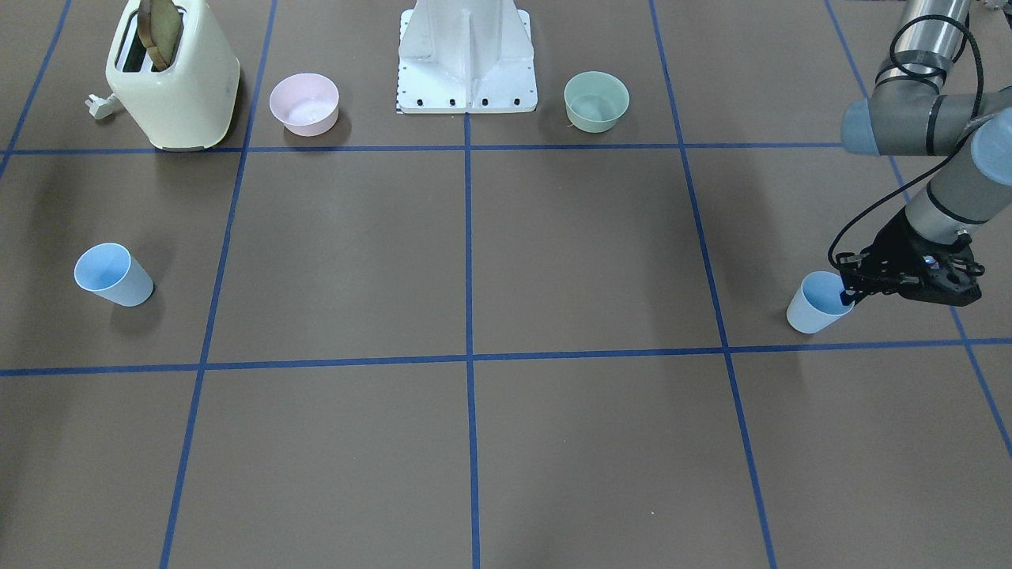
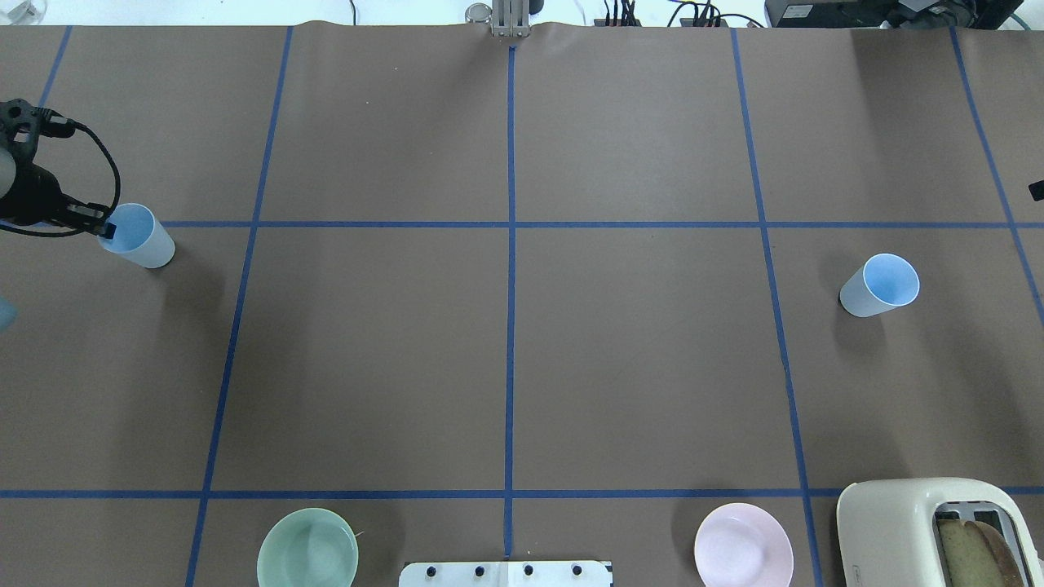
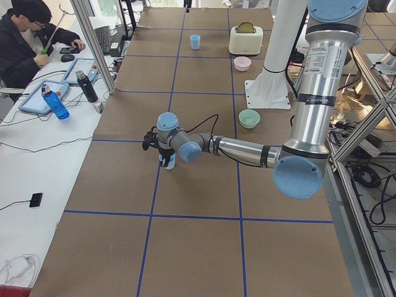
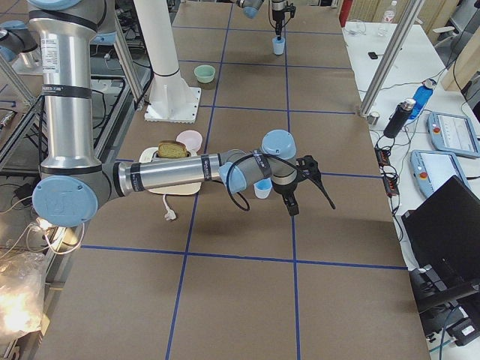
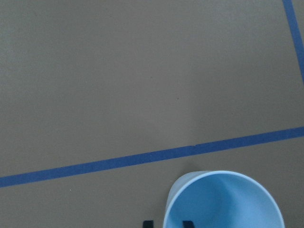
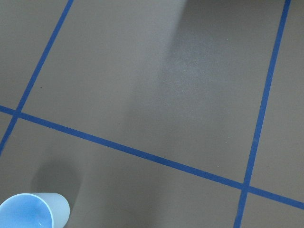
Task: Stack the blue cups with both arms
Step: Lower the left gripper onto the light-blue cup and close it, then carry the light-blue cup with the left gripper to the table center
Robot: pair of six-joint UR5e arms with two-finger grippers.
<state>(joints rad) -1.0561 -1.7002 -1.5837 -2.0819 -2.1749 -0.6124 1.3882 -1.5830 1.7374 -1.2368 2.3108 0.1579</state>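
Note:
One blue cup [image 1: 814, 312] stands upright at the table's left end, just short of a blue tape line. My left gripper [image 1: 850, 299] is at its rim, one finger inside and one outside, closed on the wall. It also shows in the overhead view [image 2: 108, 231] with the cup [image 2: 151, 244], and in the left wrist view [image 5: 167, 223] with the cup [image 5: 223, 204]. The second blue cup [image 2: 881, 285] stands alone on the right. My right gripper [image 4: 286, 198] hovers just beyond it. It is wide open.
A cream toaster [image 1: 178, 79] with bread, a pink bowl [image 1: 304, 103], the white pedestal [image 1: 466, 55] and a green bowl [image 1: 597, 101] line the robot's side. A side desk with a seated operator [image 3: 25, 37], tablets and bottles runs along the far edge.

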